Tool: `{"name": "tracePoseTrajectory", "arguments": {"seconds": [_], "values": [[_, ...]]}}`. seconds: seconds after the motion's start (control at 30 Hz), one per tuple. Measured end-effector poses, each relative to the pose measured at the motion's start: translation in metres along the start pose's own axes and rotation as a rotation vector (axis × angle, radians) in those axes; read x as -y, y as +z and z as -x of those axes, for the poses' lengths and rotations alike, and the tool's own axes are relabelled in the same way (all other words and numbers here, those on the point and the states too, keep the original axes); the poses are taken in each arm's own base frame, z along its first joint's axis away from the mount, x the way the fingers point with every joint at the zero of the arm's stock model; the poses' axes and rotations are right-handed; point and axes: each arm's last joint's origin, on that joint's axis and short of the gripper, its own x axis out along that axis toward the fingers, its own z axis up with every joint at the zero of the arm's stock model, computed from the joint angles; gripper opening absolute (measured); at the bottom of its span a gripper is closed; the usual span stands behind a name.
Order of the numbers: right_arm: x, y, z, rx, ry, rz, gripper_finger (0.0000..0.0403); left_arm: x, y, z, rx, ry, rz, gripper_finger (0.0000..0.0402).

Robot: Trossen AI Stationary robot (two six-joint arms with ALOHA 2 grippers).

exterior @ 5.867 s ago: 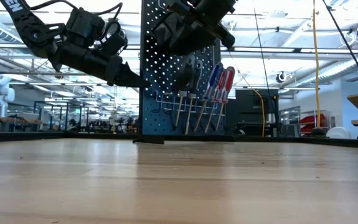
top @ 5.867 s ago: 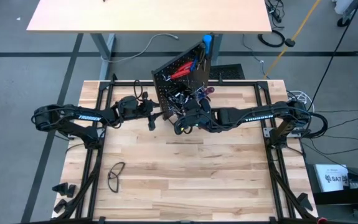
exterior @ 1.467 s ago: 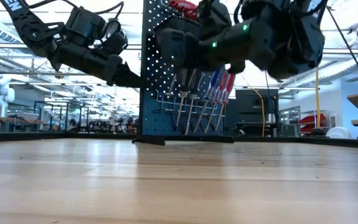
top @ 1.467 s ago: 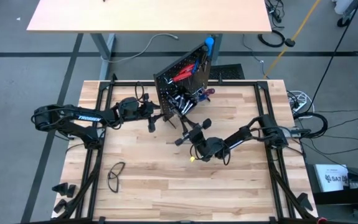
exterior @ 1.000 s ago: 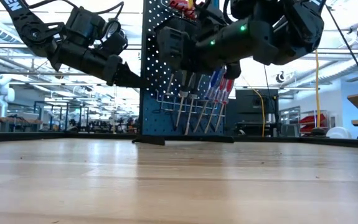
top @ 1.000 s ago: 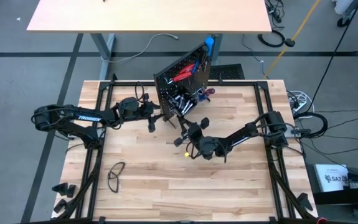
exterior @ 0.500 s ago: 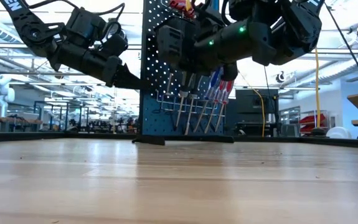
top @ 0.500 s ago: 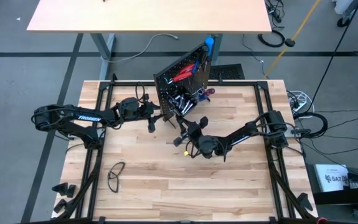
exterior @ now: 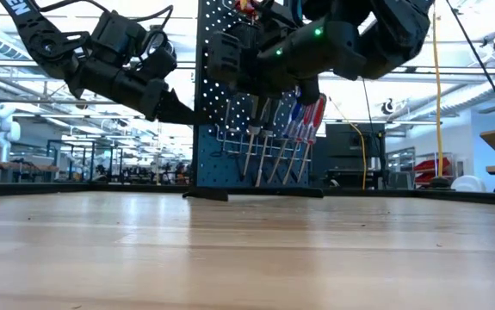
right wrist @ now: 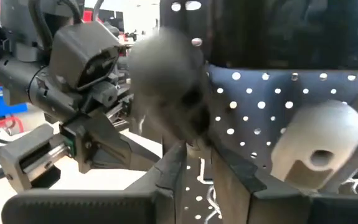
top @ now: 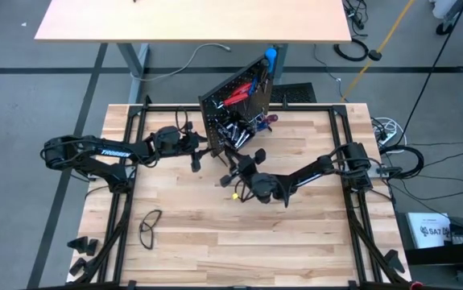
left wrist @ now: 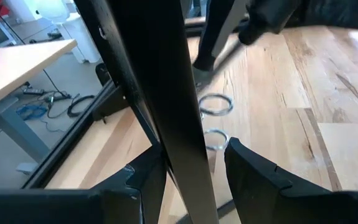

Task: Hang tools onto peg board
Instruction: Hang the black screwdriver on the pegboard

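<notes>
The black peg board [top: 239, 97] stands upright at the table's far middle. Red pliers and several screwdrivers [exterior: 294, 129] hang from its hooks. My left gripper [top: 201, 153] comes in from the left and is part open around the board's left edge. My right gripper [top: 233, 172] hovers just in front of the board, on its near side. It is shut on a dark-handled tool [right wrist: 166, 81]. In the low view the right gripper [exterior: 251, 82] hangs in front of the hanging screwdrivers and hides some of them. My left gripper has the peg board's left upright edge [left wrist: 180, 134] between its two fingers, coming nearly level from the table's left. The board stays upright on the table. My right gripper pinches the dark tool between its two fingers [right wrist: 169, 171]. The tool shows blurred just past them [right wrist: 182, 127], so I cannot tell which part is held. It is lifted clear of the table, close to the board's face [right wrist: 278, 106].
A pair of safety glasses [top: 150, 226] lies near the table's front left. Two metal rings [left wrist: 214, 104] stick out from the board's face. Beyond the far edge stands a tan table [top: 191, 20]. The near half of the wooden top [top: 239, 242] is bare.
My right gripper has moved lower and toward the table's near side, carrying the tool clear of the table. My left gripper has kept its place around the board's edge.
</notes>
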Motion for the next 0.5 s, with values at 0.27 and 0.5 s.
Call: {"name": "tracePoseTrajectory", "arguments": {"seconds": [0.27,0.5], "values": [[-0.005,0.003,-0.002,-0.011,0.001,0.012,0.0064,0.001,-0.004,0.000,-0.045,-0.011,0.006,0.0162],[-0.005,0.003,-0.002,-0.014,0.001,0.013,0.0064,0.006,-0.011,0.001,-0.123,-0.041,0.012,0.0162]]}}
